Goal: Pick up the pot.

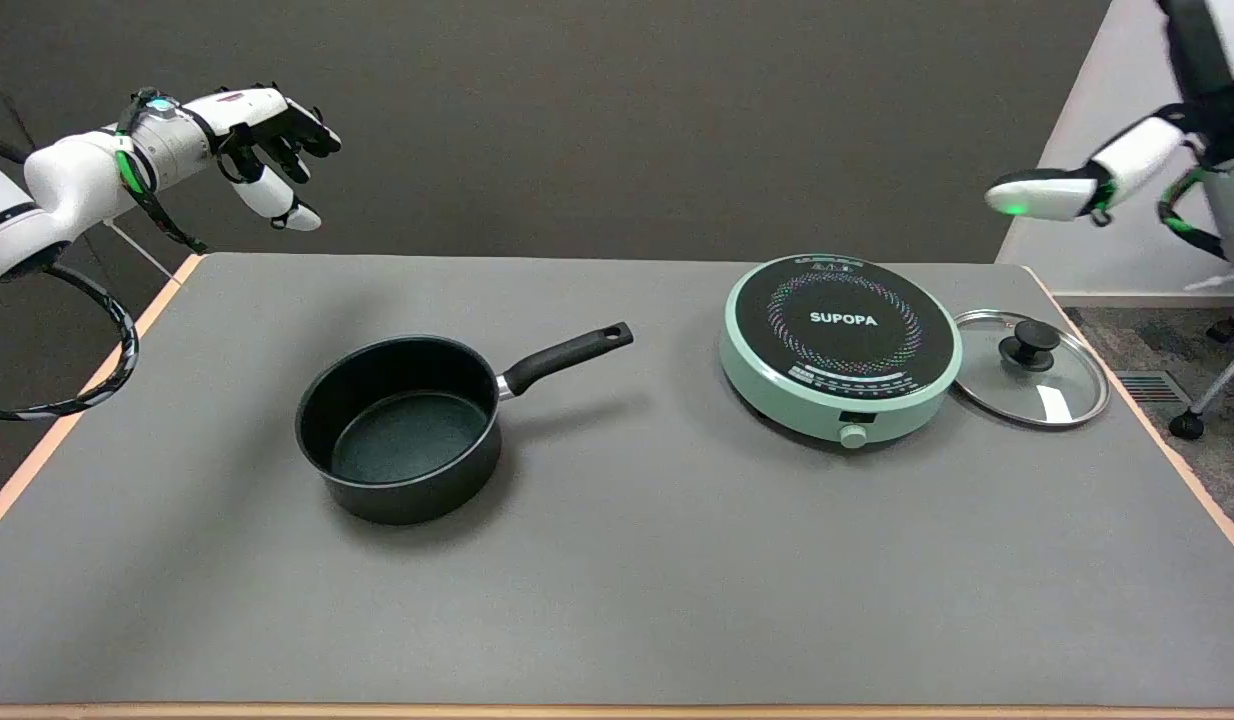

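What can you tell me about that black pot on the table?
The black, round, deep-sided pot looks like non-stick coated metal, with a dark speckled inside that is empty. A straight black handle, joined by a silvery collar and pierced with a hanging hole at its tip, points to the picture's upper right. The pot stands upright and lidless on the grey table top, left of centre. Nothing else touches it; no hand is near.
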Controlling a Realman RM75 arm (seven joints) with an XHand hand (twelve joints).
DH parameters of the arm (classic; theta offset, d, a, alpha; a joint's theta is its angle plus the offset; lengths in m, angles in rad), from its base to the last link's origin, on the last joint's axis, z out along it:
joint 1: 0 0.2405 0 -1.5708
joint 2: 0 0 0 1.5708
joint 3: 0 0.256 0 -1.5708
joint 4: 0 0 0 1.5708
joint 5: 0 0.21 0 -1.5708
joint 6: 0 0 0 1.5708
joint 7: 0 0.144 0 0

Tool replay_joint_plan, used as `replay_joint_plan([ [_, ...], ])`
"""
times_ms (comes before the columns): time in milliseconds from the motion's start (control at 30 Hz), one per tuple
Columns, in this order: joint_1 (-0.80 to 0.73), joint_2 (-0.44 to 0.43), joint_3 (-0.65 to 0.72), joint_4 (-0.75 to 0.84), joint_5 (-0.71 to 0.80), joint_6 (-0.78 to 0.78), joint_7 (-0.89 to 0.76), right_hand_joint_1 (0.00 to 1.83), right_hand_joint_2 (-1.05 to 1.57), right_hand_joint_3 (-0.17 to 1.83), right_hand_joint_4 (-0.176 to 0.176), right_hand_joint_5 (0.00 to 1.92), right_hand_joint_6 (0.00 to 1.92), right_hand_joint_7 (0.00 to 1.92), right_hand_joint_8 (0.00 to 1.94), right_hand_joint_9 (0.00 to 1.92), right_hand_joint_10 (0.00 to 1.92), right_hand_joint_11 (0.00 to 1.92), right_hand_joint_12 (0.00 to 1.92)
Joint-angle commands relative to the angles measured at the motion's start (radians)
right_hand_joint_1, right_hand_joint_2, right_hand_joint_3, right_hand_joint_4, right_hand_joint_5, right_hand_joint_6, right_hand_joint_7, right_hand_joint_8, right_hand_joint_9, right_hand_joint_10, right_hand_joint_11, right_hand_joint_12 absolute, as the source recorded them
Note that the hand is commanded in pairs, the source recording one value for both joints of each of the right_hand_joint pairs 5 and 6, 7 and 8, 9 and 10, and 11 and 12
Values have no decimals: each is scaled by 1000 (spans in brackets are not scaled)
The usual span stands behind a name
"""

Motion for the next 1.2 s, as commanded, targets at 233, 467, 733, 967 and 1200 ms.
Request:
replay_joint_plan([
  [233,670,-161,-831,130,244,-247,-874,1144,-357,759,-140,39,39,39,39,39,39,39,39],
  [467,724,-323,-867,147,394,-335,-1177,1178,-411,754,-143,44,44,44,44,44,44,44,44],
  [733,705,-325,-961,164,587,-306,-1363,1202,-430,764,-174,47,47,47,47,47,47,47,47],
  [967,701,-353,-1031,174,595,-258,-1503,1216,-477,746,-176,47,47,47,47,47,47,47,47],
  [1200,678,-419,-1066,145,621,-225,-1506,1225,-498,798,-176,49,49,49,49,49,49,49,49],
])
